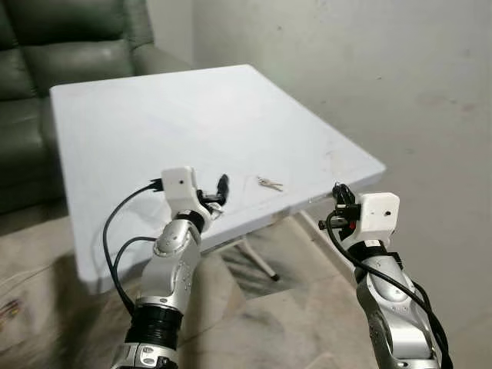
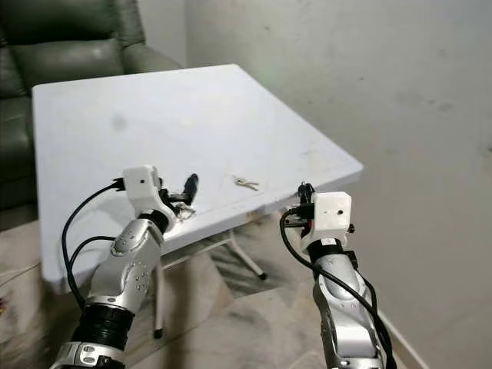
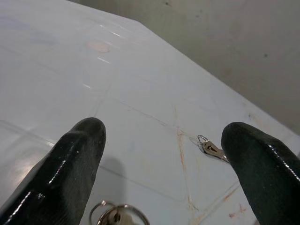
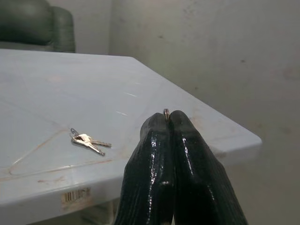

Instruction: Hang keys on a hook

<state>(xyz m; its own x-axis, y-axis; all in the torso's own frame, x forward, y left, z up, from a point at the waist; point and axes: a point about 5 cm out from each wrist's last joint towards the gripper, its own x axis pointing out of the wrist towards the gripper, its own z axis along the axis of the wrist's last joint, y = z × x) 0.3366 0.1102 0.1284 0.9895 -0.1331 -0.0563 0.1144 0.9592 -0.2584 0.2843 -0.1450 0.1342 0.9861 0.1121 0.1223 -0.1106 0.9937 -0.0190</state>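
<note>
A small bunch of silver keys (image 1: 269,183) lies on the white folding table (image 1: 154,115) near its front right edge; the same keys (image 4: 86,139) lie to the left of my right gripper. My left gripper (image 1: 216,195) hovers low over the table edge to the left of them, its fingers (image 3: 79,145) wide open. A second key ring (image 3: 117,216) lies on the table just beneath it. My right gripper (image 4: 168,117) is off the table's right corner, shut, with a small metal ring (image 4: 166,112) peeking out between its tips.
A dark green sofa (image 1: 69,46) stands behind the table on the left. A bare grey wall (image 1: 384,77) runs along the right. The table's metal legs (image 1: 261,265) cross underneath, above a tiled floor (image 1: 292,323).
</note>
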